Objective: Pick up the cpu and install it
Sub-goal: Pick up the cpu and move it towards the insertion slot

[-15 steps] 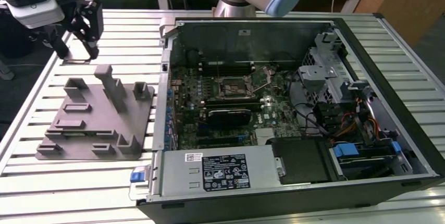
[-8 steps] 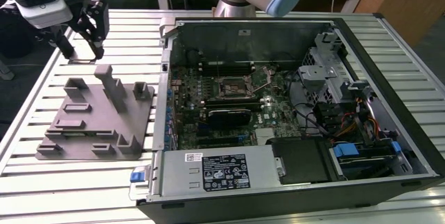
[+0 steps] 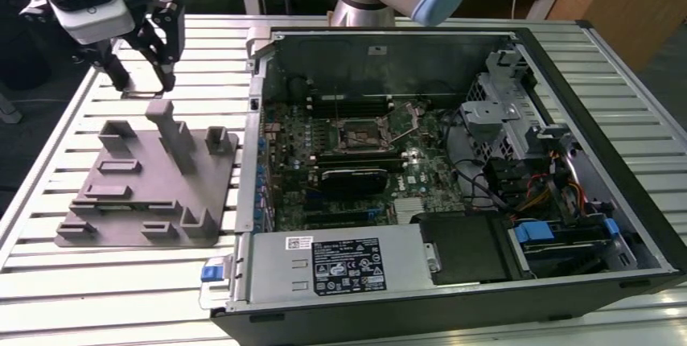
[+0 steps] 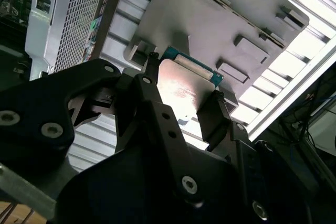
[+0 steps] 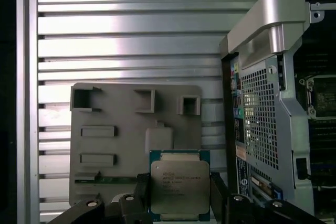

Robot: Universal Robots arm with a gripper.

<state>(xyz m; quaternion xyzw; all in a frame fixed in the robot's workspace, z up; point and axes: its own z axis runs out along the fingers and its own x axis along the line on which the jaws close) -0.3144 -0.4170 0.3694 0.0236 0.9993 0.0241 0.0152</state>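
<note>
Item: small flat square cpu [image 5: 180,188], shiny silver-grey metal top, thin green rim. Clamped by opposite edges between the fingers of the black gripper [image 3: 141,82]. Held above the grey plastic fixture block [image 3: 150,193], beside the open black computer case [image 3: 429,323], over the slatted aluminium table [image 3: 108,302].

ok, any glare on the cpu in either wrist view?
Second wrist view: yes, pale glare washes out much of the cpu lid, and the slats behind are blown out. First wrist view: lid evenly lit, print visible; glare sits on the slats beyond the fixture.
</note>
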